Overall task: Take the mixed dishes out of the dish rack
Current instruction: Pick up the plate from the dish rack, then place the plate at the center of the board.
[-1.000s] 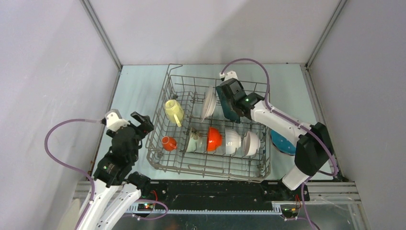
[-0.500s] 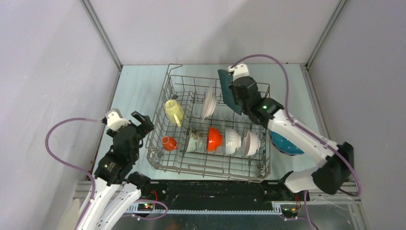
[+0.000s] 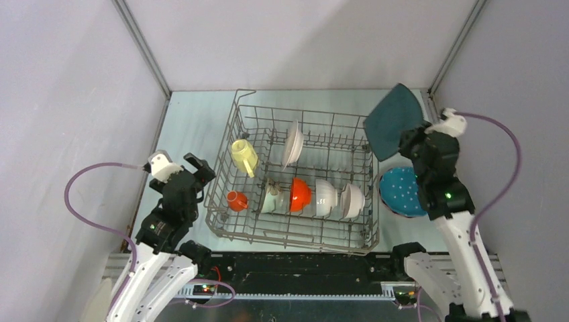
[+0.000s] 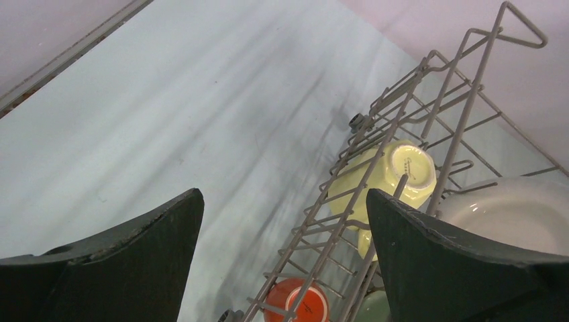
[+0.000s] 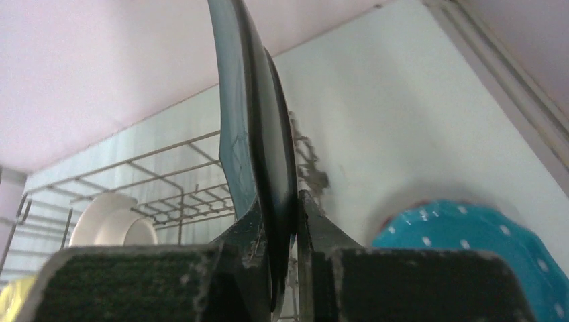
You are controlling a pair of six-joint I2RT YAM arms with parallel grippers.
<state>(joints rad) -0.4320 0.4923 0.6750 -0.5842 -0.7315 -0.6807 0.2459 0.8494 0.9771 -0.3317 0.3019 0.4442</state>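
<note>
1. Clenched right claw [image 5: 285, 201], one finger on each face of a dark teal plate [image 3: 392, 121], gripping it at the rim.
2. That plate on edge and tilted, up in the air; seen from overhead, out of the dish rack [image 3: 302, 236] by its far right corner, touching neither wire nor bench [image 3: 194, 114].
3. Near it on the bench, just right of the rack: a blue plate [image 3: 401, 191] with white dots, lying flat.
4. Released left claw [image 4: 283, 201], fingers spread wide, nothing between them, hovering over bare bench just beside the rack's left side.
5. Left in the rack, far row: pale yellow cup [image 3: 243, 155] tipped over among the tines at the left; white plate [image 3: 292, 144] upright near the middle.
6. Near row, left to right: small orange mug [image 3: 235, 200], pale green bowl [image 3: 272, 199], orange bowl [image 3: 300, 193], two white bowls [image 3: 325, 198], all standing on edge between tines.
7. Looped wire handle [image 3: 245, 94] at the rack's far left corner.
</note>
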